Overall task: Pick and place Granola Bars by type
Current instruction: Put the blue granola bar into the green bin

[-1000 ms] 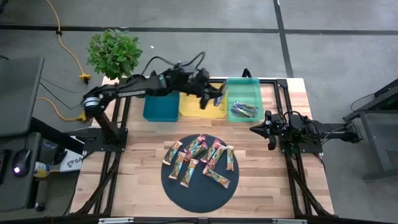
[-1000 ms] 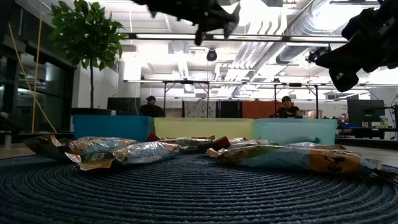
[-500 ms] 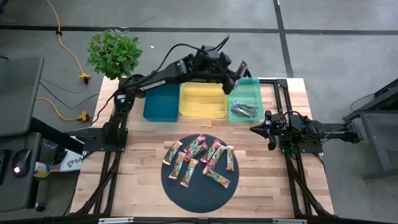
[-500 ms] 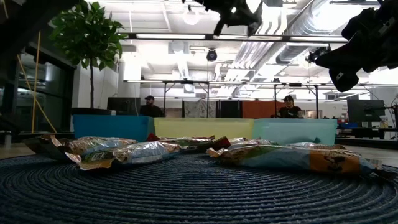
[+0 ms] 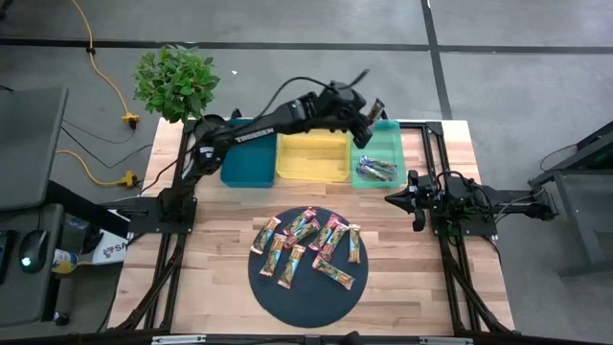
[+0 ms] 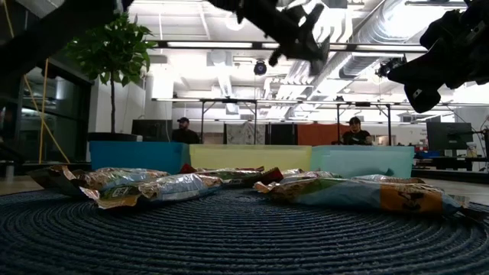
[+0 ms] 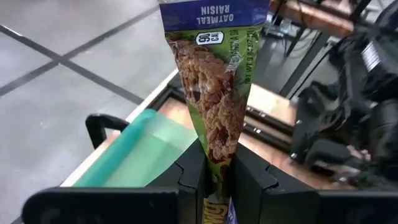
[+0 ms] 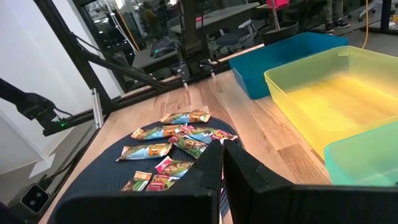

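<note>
My left gripper (image 5: 370, 113) hangs over the far left corner of the green tray (image 5: 383, 144), shut on a granola bar (image 7: 214, 81) in a green and blue-purple wrapper. More bars (image 5: 376, 171) lie in the green tray. Several granola bars (image 5: 306, 241) lie scattered on the dark round mat (image 5: 308, 278). My right gripper (image 8: 222, 163) waits shut at the table's right side (image 5: 393, 198), touching nothing. My left gripper pinches the bar between its two fingers (image 7: 191, 177) at the wrapper's near part (image 7: 217, 158); a short bit of wrapper (image 7: 214, 214) shows behind the fingers. The bar stands across the fingers, its long part rising up from their tips. It is lifted clear of the trays.
A yellow tray (image 5: 312, 158) and a blue tray (image 5: 247, 163) stand left of the green one along the far edge. A potted plant (image 5: 174, 81) is at the far left corner. Bare wood shows between trays and mat. People sit in the room beyond (image 6: 353, 131).
My left gripper has carried the bar from over the yellow tray's right end toward the table's right and far edge, to above the green tray's far left corner. It has tipped up from pointing steeply down to nearer level. The bar stays in its hold.
</note>
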### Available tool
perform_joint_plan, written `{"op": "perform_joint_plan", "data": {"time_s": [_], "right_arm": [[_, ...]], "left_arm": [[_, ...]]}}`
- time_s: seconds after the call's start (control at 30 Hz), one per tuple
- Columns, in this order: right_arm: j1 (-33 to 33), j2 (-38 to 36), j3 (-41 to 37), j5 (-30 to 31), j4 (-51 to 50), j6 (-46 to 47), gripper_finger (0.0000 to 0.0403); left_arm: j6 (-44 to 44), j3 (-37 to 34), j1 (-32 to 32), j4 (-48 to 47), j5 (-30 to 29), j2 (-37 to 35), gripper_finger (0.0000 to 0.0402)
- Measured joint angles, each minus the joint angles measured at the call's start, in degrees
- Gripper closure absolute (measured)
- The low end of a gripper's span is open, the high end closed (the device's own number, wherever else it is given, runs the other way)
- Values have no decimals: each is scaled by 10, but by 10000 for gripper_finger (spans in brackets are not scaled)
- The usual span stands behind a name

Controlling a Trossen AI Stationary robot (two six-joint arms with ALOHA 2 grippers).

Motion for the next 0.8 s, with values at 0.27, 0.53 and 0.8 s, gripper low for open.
{"op": "perform_joint_plan", "data": {"time_s": [0.27,0.53,0.8], "right_arm": [[0,0,0,0,0,0,402],[0,0,0,0,0,0,402],[0,0,0,0,0,0,402]], "left_arm": [[68,-1,-13,18,13,76,349],[136,-1,-26,32,24,122,349],[178,0,-29,24,34,144,349]]}}
